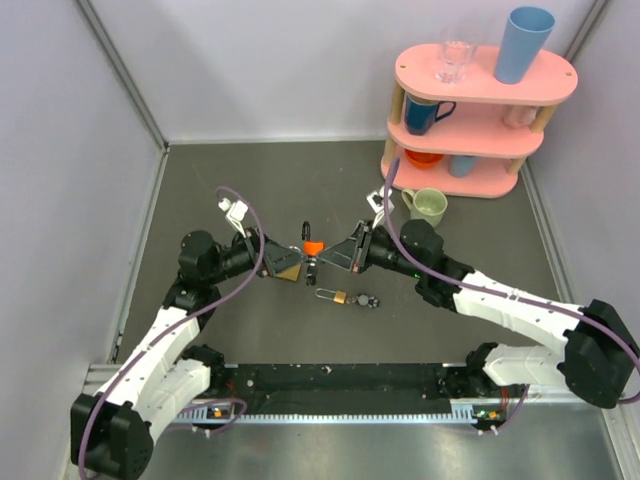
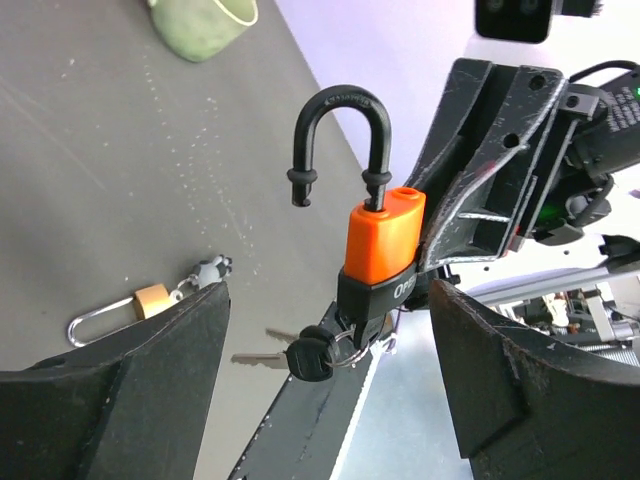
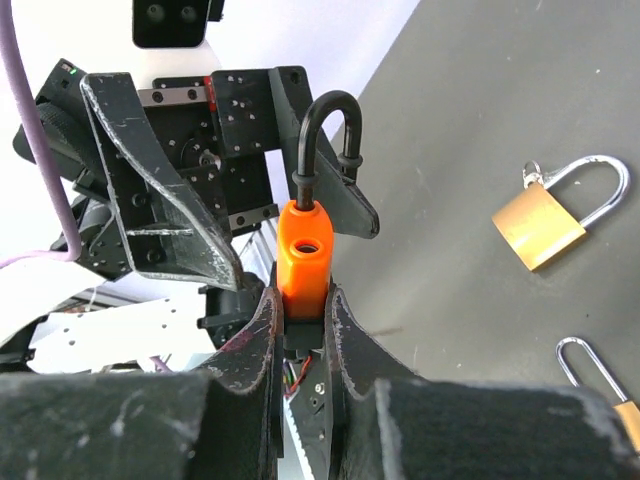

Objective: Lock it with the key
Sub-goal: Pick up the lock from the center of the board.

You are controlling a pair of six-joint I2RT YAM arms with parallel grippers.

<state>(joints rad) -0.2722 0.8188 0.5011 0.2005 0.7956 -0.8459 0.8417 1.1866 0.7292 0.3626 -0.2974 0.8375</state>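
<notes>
Lock in mid-air, shackle up: the right gripper (image 3: 300, 300) is clenched on the black lower half of the orange-and-black plastic-cased padlock (image 2: 385, 240) and holds it above the dark grey counter (image 1: 250, 190). Facing it, the left gripper (image 2: 325, 300) is released, its jaws spread wide to either side of the lock and touching nothing.

The tiny thin silver metal key (image 2: 255, 358) hangs with its small bunch under the padlock's base, beside a black-headed key (image 2: 310, 355) on the same ring. It points sideways, between the left fingers and clear of the counter. Whether any key sits in the keyhole cannot be told.

The black curved shackle (image 2: 340, 100) is open, its free end swung away from the hole in the orange top.

The risks lie in the small, loose target. The bunch can swing, so a closing left gripper may pinch the ring or the wrong key, or miss entirely. The right grip covers only the lock's narrow base, so a push on the shackle or a twist at the key could tilt or slip it. A fall would land it near the large brass padlock with silver shackle (image 3: 540, 225) lying below.
</notes>
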